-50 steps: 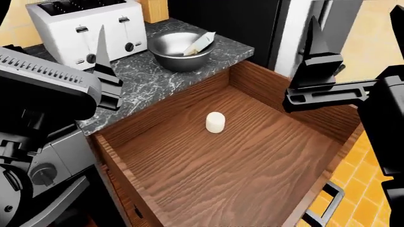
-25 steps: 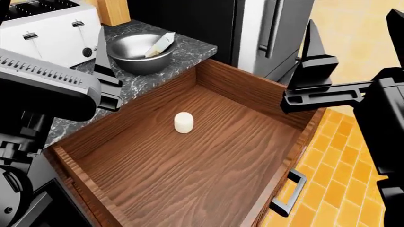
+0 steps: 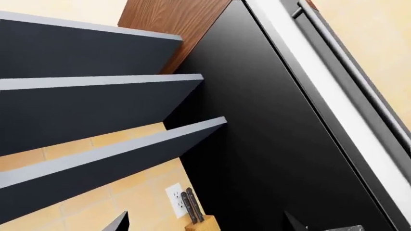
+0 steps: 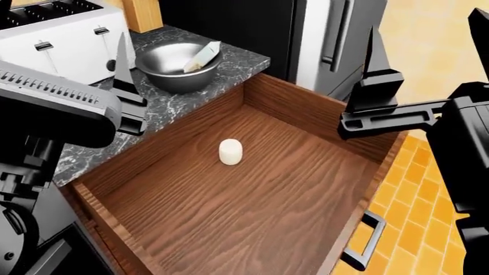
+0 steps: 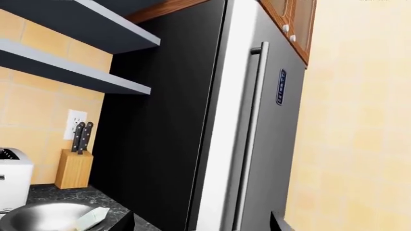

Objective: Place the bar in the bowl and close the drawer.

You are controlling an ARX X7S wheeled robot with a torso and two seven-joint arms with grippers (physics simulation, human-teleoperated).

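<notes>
The bar (image 4: pixel 200 57) leans inside the steel bowl (image 4: pixel 172 66) near the counter (image 4: pixel 164 106) edge — that half looks done. The drawer (image 4: pixel 244 195) stands pulled out, a white cylinder (image 4: pixel 230 152) on its floor. Both grippers — left (image 4: pixel 126 86), right (image 4: pixel 374 86) — hang raised, empty; whether their fingers are spread is unclear.

We see matte black arms: the left arm (image 4: pixel 54 109) carries a grey ribbed band and a round knob lower down, while each gripper, left gripper (image 4: pixel 126 86) and right gripper (image 4: pixel 378 86), ends in tapered, blade-like black fingers.
</notes>
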